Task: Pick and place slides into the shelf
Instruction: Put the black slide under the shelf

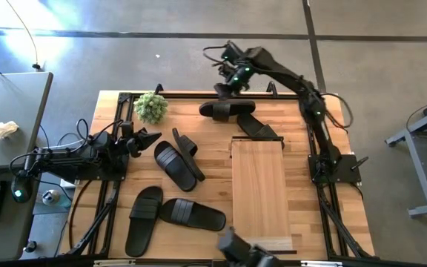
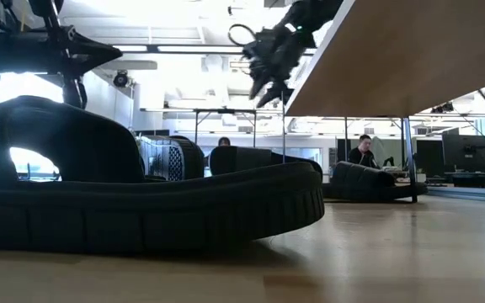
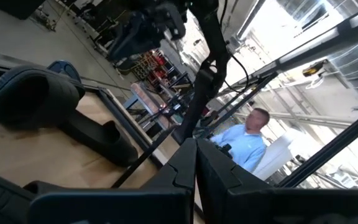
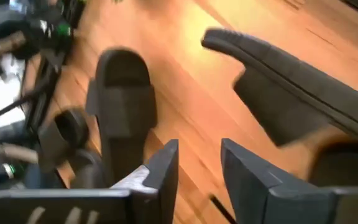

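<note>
1. The slides lie scattered over the wooden tabletop (image 1: 117, 104): one black slide (image 1: 227, 110) lies crosswise at the far edge, and a second (image 1: 256, 127) lies angled just beside it, touching the far end of the shelf.
2. A pair sits mid-tabletop, one slide (image 1: 172, 165) flat and another (image 1: 187, 152) tipped on edge against it.
3. Two more lie near the front edge: one (image 1: 144, 220) pointing front to back, the other (image 1: 193, 214) crosswise, their ends meeting.
4. The shelf (image 1: 261, 194), a long light-wood plank on a thin dark frame, stands right of centre, running from front to back; no slide rests on its top.
5. The right tool (image 1: 228, 81) hangs above the far-edge slide. Its arm reaches from its base at the right edge, up and across the far right corner, wrist bent downward.
6. In the right wrist view its two fingers (image 4: 160, 168) stand apart with a gap between them, gripping nothing; the slide is below, not touched.
7. The left tool (image 1: 148, 139) is clenched, fingers together and empty. Its arm lies low and stretched out level from the left edge, pointing toward the mid-tabletop pair.
8. A small green plant (image 1: 151, 107) stands at the far left of the tabletop.
9. A person in a light blue shirt (image 3: 244, 146) sits in the room beyond.
</note>
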`<state>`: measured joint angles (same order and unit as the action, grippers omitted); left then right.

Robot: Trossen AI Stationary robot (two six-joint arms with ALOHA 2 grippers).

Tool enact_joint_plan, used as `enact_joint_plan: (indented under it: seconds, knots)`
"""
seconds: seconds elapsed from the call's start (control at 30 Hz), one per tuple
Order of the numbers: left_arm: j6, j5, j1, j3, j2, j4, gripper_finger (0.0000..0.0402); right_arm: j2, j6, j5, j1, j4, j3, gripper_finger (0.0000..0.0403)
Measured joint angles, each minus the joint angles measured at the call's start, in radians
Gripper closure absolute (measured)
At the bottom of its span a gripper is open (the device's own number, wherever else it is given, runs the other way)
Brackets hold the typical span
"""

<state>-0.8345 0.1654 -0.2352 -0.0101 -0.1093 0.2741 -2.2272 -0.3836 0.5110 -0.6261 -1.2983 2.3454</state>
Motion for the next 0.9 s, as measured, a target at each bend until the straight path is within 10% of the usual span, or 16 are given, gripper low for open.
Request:
enact_joint_plan:
  seconds: [0.9]
  knots:
    - [0.051,-0.029,0.0,0.0,0.0,-0.1,0.0401,-0.003,-0.294,-0.243,0.022,-0.103,-0.1,0.0281]
